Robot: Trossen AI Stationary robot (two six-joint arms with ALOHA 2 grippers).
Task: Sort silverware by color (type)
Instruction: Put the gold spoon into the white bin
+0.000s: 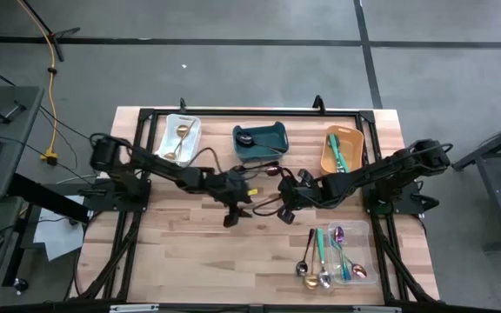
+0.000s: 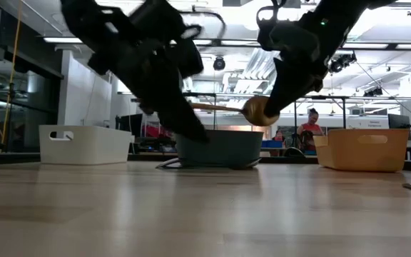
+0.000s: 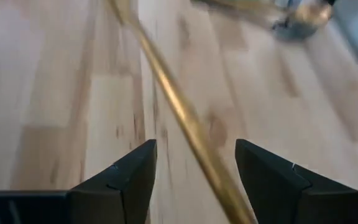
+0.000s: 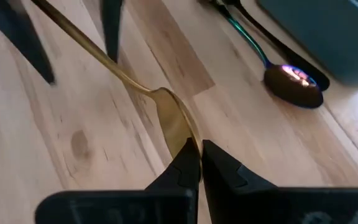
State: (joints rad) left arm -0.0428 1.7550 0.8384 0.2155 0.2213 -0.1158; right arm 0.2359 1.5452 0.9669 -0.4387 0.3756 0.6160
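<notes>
- Right gripper clenched on the bowl of a gold spoon, holding it off the table near the middle, in front of the teal bin.
- Spoon handle running away from that grip, straight between the left fingers.
- Left gripper spread wide, a finger on each side of the handle, not pinching it.
- Seen from the low camera: spoon level in the air, bowl in the right fingers, handle reaching across to the left gripper.
- Just beyond, an iridescent purple spoon flat on the wood against the teal bin, a black utensil beside it.
- Inside the teal bin, a black spoon.
- White bin at the back left, holding gold pieces.
- Orange bin at the back right, with a teal-handled piece inside.
- Clear bin at the front right, mixed spoons in and beside it, silver, teal, purple and gold, still unsorted.
- From above, both arms meeting mid-table, left gripper and right gripper close together.
- A person far behind the table, in the room.
</notes>
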